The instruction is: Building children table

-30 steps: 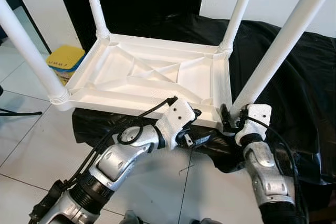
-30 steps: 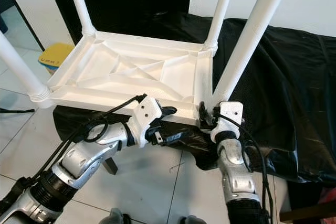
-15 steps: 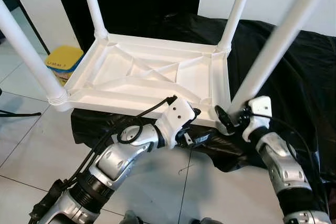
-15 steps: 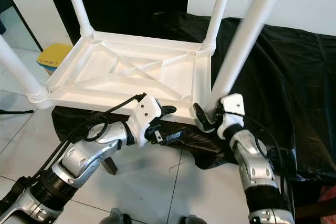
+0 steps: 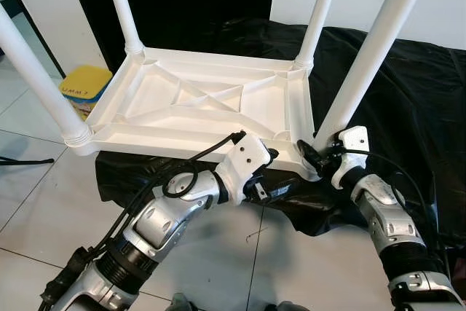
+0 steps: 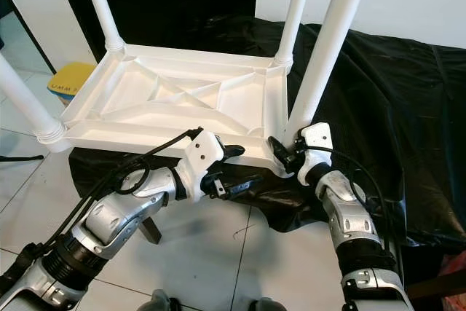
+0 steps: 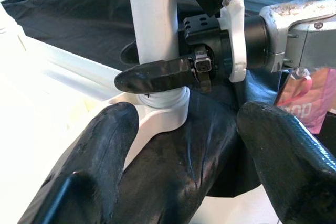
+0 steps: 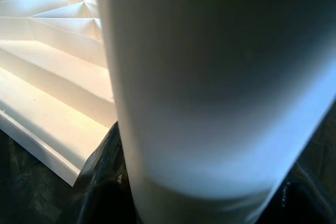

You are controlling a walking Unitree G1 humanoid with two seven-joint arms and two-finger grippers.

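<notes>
I see a yellow box (image 5: 85,84) on the tiled floor (image 5: 44,202) at far left. The white children's table (image 5: 211,111) lies upside down on a black sheet (image 5: 408,100), four legs up. My left claw (image 5: 280,191) sits just under its near edge, fingers (image 7: 100,145) apart and holding nothing. At the near right corner my right claw (image 5: 312,156) is clamped around the base of the near right leg (image 5: 368,56).

Both arms were silver with black ribbed joints and looped black cables. Each white wrist housing carried a pincer: left pincer (image 5: 271,193), right pincer (image 5: 309,155), both black-fingered.
</notes>
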